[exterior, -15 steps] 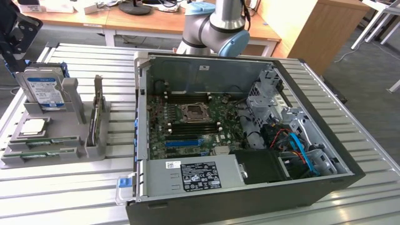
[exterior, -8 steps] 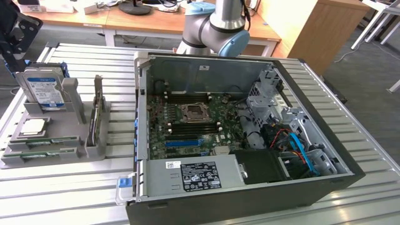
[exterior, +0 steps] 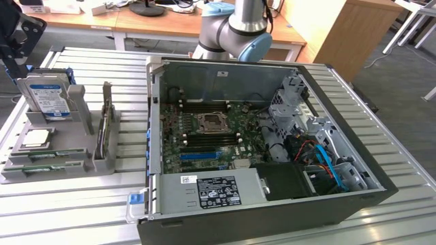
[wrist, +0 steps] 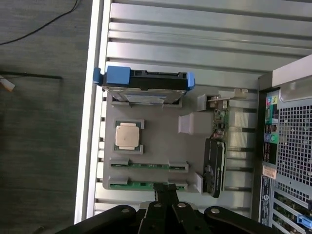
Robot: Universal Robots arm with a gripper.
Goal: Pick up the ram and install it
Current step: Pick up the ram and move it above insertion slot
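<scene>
Hangs over the grey holder (wrist: 161, 146) with the gripper (wrist: 164, 187) shut, fingertips pressed together and clasping nothing. Finds the ram (wrist: 141, 185) flat in the holder's outermost slot, at the edge farthest from the drive (wrist: 144, 80), right by the closed fingertips in the wrist view; cannot tell whether the tips touch it. Shows a second stick (wrist: 148, 165) lying parallel in the next slot, between the ram and the processor (wrist: 128, 135). Stands the drive upright on its edge in blue rails at the holder's far end. Sets a card (wrist: 214, 161) on edge along the holder's side nearest the case (exterior: 354, 153). Puts the holder on the slatted table (exterior: 81, 204) at the exterior view's left, just beside the open case at its right. Bares the motherboard (exterior: 204, 138) inside, with dark slots on either side of the socket (exterior: 212, 121). Brings the arm (exterior: 238, 30) down from behind the case.
</scene>
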